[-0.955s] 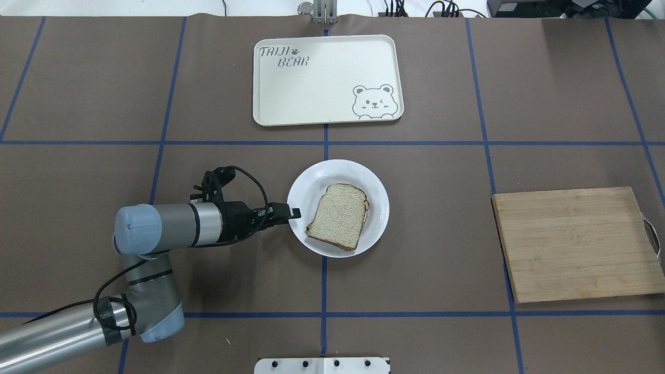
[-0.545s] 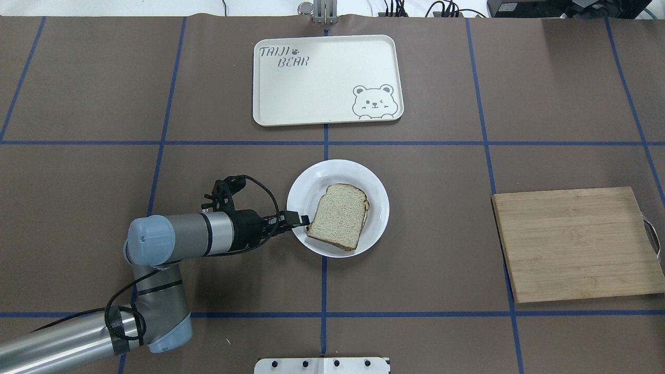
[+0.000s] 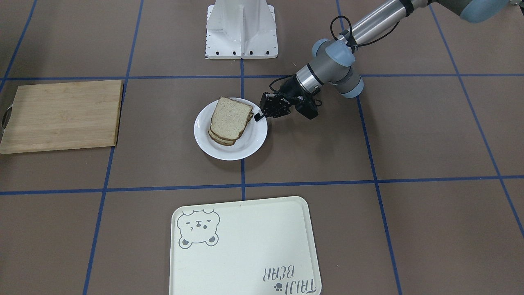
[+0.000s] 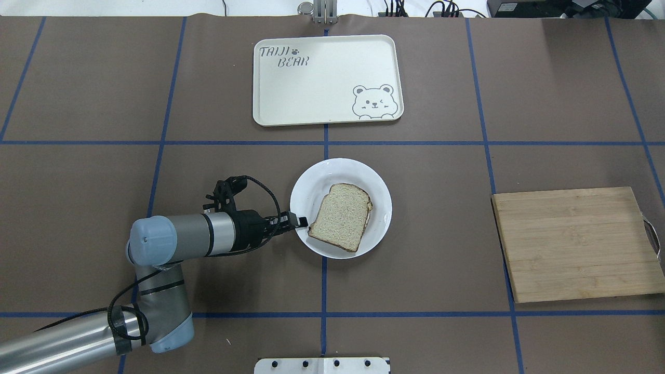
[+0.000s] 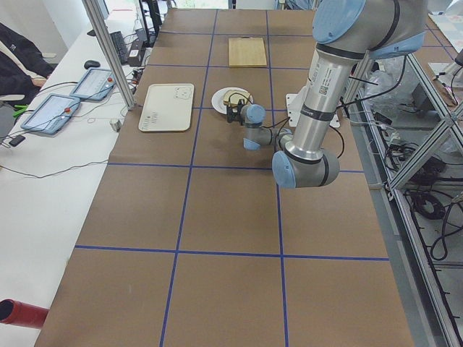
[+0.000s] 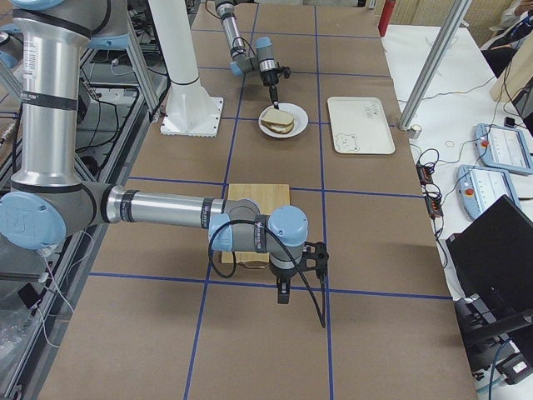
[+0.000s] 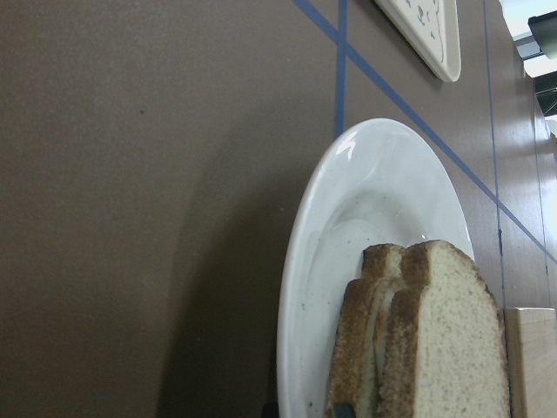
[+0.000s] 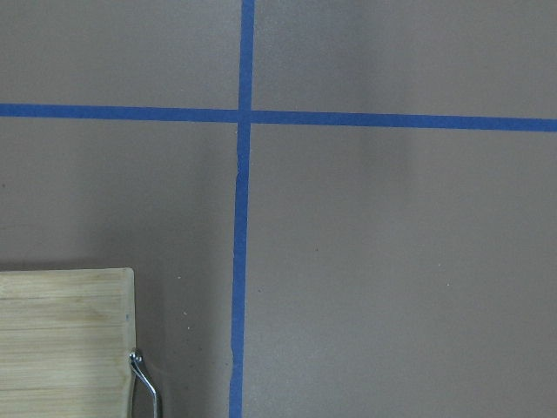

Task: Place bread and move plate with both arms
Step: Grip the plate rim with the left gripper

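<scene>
The white plate (image 4: pixel 311 182) sits at the table's middle with a stack of bread slices on it. The top slice, the plain bread (image 4: pixel 341 217), lies flat; the stack also shows in the front view (image 3: pixel 230 118) and the left wrist view (image 7: pixel 435 340). My left gripper (image 4: pixel 300 222) is at the plate's left rim, pinched on it, beside the bread's corner; it also shows in the front view (image 3: pixel 258 116). My right gripper (image 6: pixel 283 293) shows only in the exterior right view, low over the table by the cutting board; I cannot tell whether it is open.
A cream bear-print tray (image 4: pixel 322 83) lies beyond the plate. A wooden cutting board (image 4: pixel 574 243) with a metal handle lies at the right. The white base block (image 3: pixel 241 28) stands at the robot's side of the table.
My left gripper has moved right and a little toward the robot, onto the plate's rim. The plate and bread have shifted slightly right.
</scene>
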